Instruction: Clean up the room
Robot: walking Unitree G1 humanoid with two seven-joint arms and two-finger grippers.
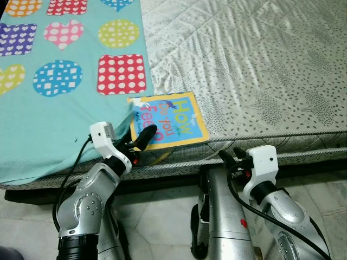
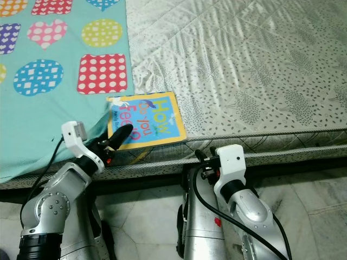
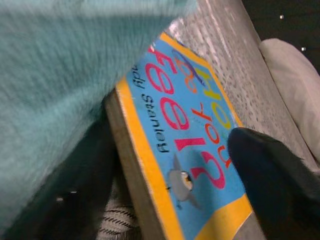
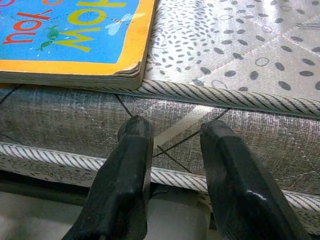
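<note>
Both silver arms sat lowest in the head views, so we logged them first. Our left gripper [image 1: 145, 135] reached up over the mattress [image 1: 260, 65] edge, one black finger [image 3: 270, 180] lying on the cover of the book [image 1: 169, 119]. We saw only that one finger clearly in the left wrist view, so we could not tell if the pair was apart or together. Our right gripper [image 4: 172, 135] hung lower, in front of the mattress side, fingers apart with nothing between them, pointing at the striped piping just below the book's corner. Book lay flat at the near edge of the mattress, yellow border, blue cover with coloured letters, one side touching or tucked just under the teal blanket [image 1: 59, 114]. Blanket covered the left part of the bed, printed with dotted hearts, circles and squares, its edge draping over the mattress side near the left arm. Mattress cover was pale grey, quilted with small dark flecks. Below the bed we saw a marbled tile floor [image 1: 157, 216]. Black cables ran along both wrists.
</note>
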